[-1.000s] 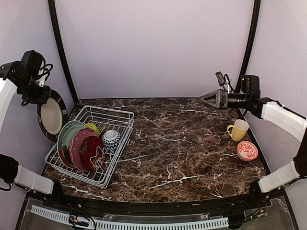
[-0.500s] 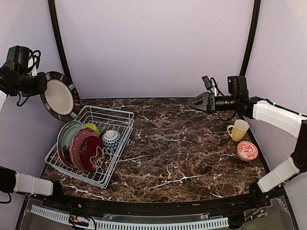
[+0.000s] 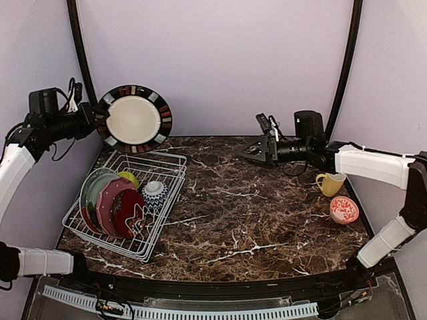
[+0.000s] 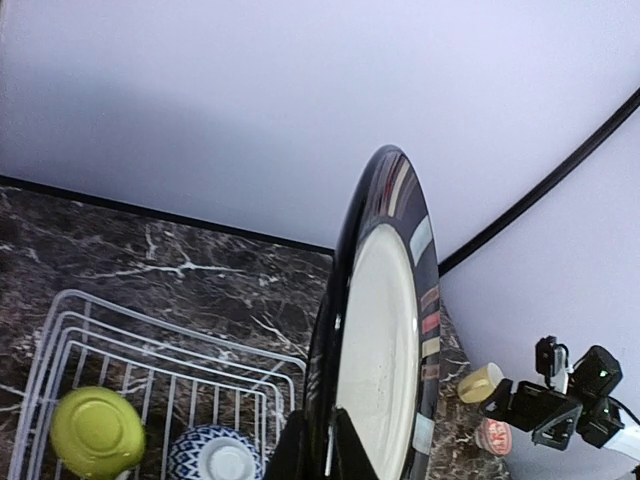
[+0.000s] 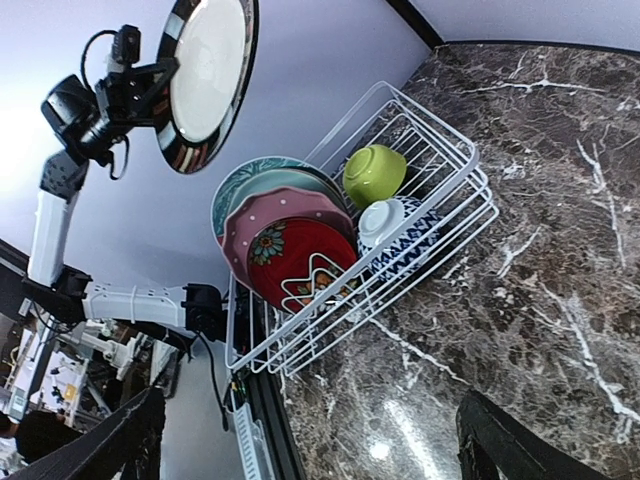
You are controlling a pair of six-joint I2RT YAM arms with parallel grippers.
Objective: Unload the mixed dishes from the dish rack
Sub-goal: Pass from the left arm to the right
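My left gripper [image 3: 100, 119] is shut on the rim of a black-rimmed cream plate [image 3: 135, 120], which it holds upright in the air above the back of the white dish rack [image 3: 155, 155]. In the left wrist view the plate [image 4: 385, 340] stands edge-on between the fingers [image 4: 290, 455]. In the rack stand a pale green plate [image 3: 90, 187], a pink-rimmed plate [image 3: 107, 200] and a dark red floral plate [image 3: 128, 212], with a lime-green bowl [image 3: 129, 179] and a blue-white bowl [image 3: 155, 193]. My right gripper [image 3: 257, 151] hangs open and empty over the back middle of the table.
A pale yellow mug [image 3: 331, 181] and a red-white patterned bowl [image 3: 344, 209] stand on the marble table near its right edge. Straight black poles rise at both back corners. The rack sits at the table's left side, close to the front edge.
My left arm has swung the plate up and to the right, from beside the left wall to above the rack's back. My right arm has moved left towards the table's middle.
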